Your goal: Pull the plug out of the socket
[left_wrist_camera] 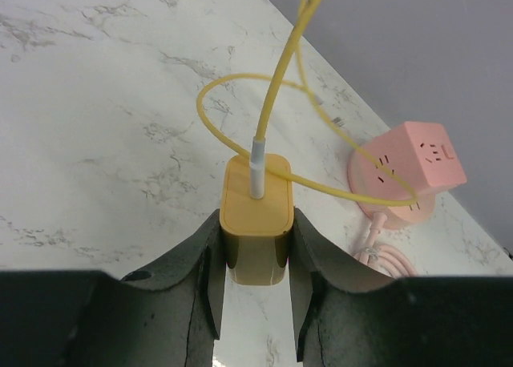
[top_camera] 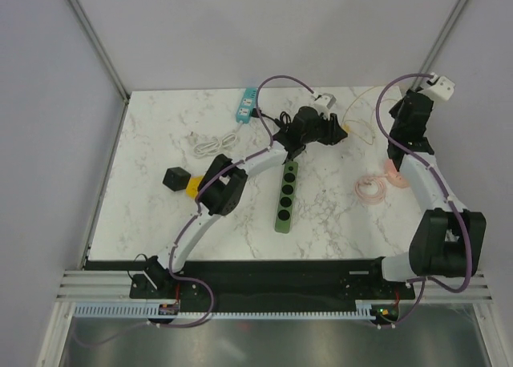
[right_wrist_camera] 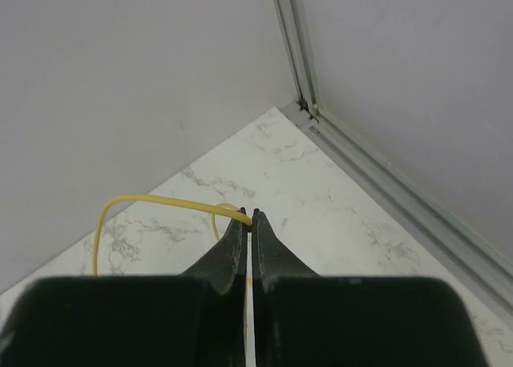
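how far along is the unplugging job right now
Grasp done: the left end effector clamps the yellow rectangular plug with its yellow cable. Pull looks done too: only the marble table shows beneath it, and the pink cube socket sits apart. Left: setting it down. The right end effector is shut on the yellow cable.

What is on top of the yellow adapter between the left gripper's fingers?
A white connector on a yellow cable is plugged into the yellow adapter's top face. The left gripper grips its sides. Its underside, and anything below it, is hidden by its body.
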You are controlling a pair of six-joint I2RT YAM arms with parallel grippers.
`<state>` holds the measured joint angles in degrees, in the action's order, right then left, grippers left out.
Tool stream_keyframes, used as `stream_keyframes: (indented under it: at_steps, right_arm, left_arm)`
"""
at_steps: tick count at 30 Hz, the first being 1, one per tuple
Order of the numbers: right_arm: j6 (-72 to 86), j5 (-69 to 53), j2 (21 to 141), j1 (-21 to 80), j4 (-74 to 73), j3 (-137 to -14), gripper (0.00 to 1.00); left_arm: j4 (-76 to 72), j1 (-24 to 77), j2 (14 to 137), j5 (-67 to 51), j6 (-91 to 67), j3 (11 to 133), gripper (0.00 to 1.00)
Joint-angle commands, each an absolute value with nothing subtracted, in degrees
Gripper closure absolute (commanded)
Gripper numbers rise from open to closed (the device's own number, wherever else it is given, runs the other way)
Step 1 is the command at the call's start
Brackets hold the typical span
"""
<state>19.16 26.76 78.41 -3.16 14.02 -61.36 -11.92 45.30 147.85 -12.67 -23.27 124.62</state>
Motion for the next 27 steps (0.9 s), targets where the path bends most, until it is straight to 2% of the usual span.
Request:
stream_keyframes:
  at_steps: [1,10,16,17,20,24,25,27]
  right_arm:
    - [24.3,17.5,83.8,-4.2,16.7,-62.0,1.00]
    - [26.3,14.3,92.8,-4.2,14.9,-62.9,0.93]
    - [27.4,14.1,97.3,-4.3,14.0,-63.1,0.85]
    - [27.3,14.4,98.1,-4.3,13.3,-63.8,0.85]
    - [27.2,14.9,101.1,-4.3,10.3,-67.2,0.81]
    - [28.3,15.2,104.8,-4.3,7.7,-70.9,0.74]
    - [28.4,15.3,105.2,-4.2,6.8,-72.1,0.68]
    - [29.2,15.7,106.9,-4.2,5.7,-73.0,0.64]
  left_arm:
    - [-13.8,43.6,151.5,-18.2,-30.6,131.1,0.87]
    - [-16.3,42.1,158.4,-16.5,-39.1,135.1,0.68]
    - [-16.2,41.2,159.0,-18.4,-42.2,135.0,0.39]
    - [-15.7,41.1,158.6,-18.5,-40.8,135.0,0.29]
    - [-14.2,41.0,156.4,-19.1,-37.8,134.2,0.18]
    - [-14.6,40.9,151.8,-22.0,-35.0,130.5,0.11]
    - [-14.8,40.9,150.7,-22.8,-34.5,128.3,0.11]
    - [-15.4,41.0,146.7,-24.7,-32.0,125.4,0.09]
